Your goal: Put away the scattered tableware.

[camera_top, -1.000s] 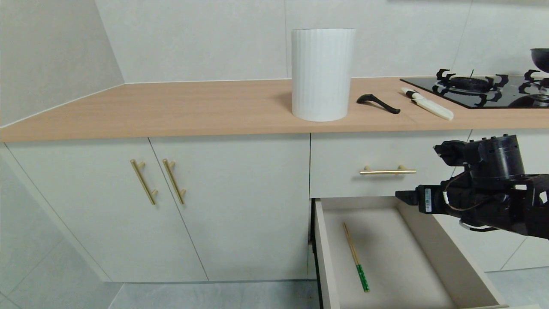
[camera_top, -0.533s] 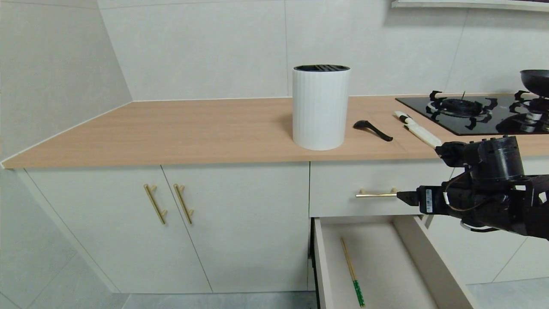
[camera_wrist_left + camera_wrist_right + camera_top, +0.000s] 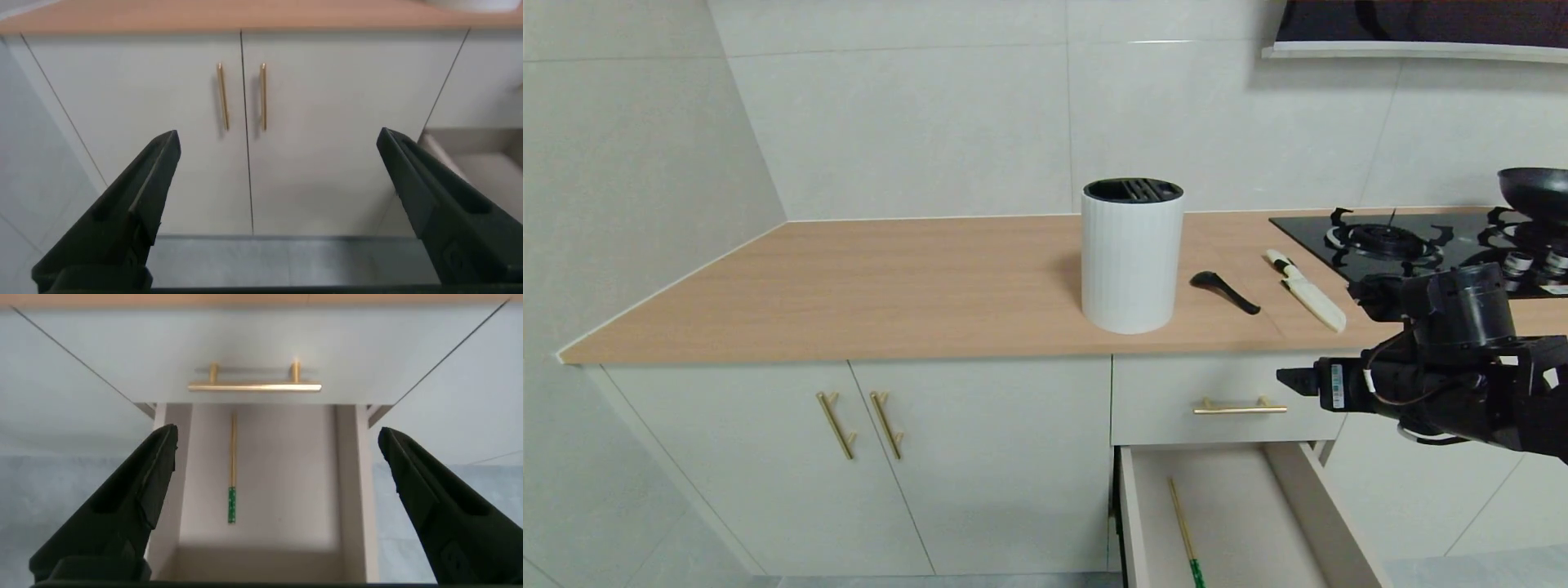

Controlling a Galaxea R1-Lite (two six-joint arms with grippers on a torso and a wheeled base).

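Currently right end effector [image 3: 276, 433] spread wide, empty, above open drawer [image 3: 1131, 523]; chopsticks [image 3: 232, 469] inside, below it, together.

The left gripper [image 3: 278, 137] and the right gripper [image 3: 275, 434] both have jaws wide apart, with the right arm [image 3: 1462, 384] extended level.

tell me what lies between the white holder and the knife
A black spoon-like utensil lies on the counter between the white holder and the knife, touching neither; the head view shows it.
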